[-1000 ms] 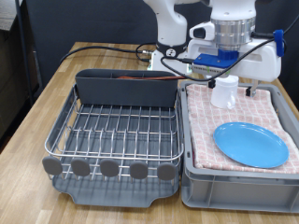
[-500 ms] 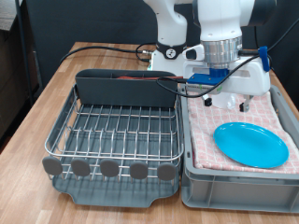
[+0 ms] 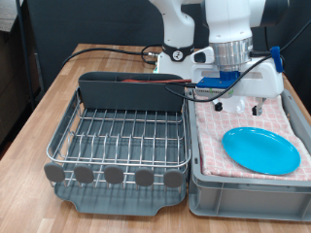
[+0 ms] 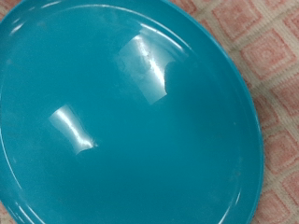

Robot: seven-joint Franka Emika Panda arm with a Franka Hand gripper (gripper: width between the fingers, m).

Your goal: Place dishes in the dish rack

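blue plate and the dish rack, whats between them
In the exterior view, only pink checked cloth and the grey tub's wall separate the blue plate from the dish rack.

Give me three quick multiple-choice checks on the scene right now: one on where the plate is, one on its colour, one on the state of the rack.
1. Where does the plate lie?
A. On the wire grid of the dish rack
B. On the pink checked cloth in the grey tub
C. On the bare table

2. What colour is the plate?
A. White
B. Dark brown
C. Light blue

3. What stands on the wire grid of the dish rack?
A. Nothing visible
B. The plate
C. A stack of bowls

Answers: 1 B, the plate rests flat on the cloth. 2 C, both views show blue. 3 A, the wire grid shows bare.
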